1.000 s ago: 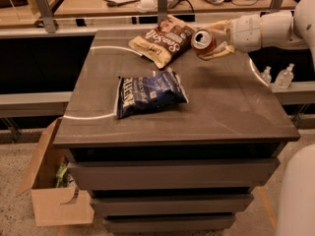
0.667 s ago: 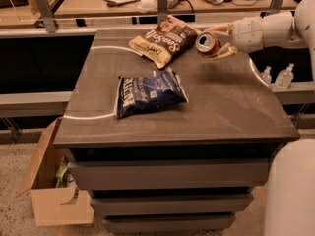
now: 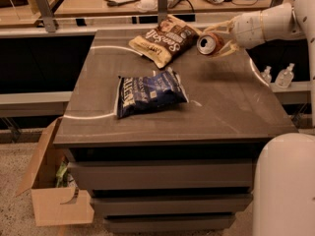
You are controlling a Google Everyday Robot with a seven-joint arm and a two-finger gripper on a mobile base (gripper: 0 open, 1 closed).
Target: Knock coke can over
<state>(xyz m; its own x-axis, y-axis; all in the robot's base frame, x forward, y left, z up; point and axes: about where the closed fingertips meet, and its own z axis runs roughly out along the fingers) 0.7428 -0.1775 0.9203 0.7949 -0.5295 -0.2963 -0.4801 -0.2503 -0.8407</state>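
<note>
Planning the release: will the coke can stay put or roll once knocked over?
The coke can, tilted at the gripper with its top toward the camera, is round, so it would probably roll on the smooth table. The brown chip bag beside it might stop it.

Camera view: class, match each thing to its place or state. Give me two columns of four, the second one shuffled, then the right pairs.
Things:
1. can
2. blue bag
3. brown bag
4. box

Places or states:
a. on the floor, left of the table
b. flat near the table's far edge
c. tipped, top towards the camera, at the gripper
d. flat in the middle of the table

Pairs: 1-c, 2-d, 3-b, 4-a.

The gripper is at the table's far right corner, right by the can.
</note>
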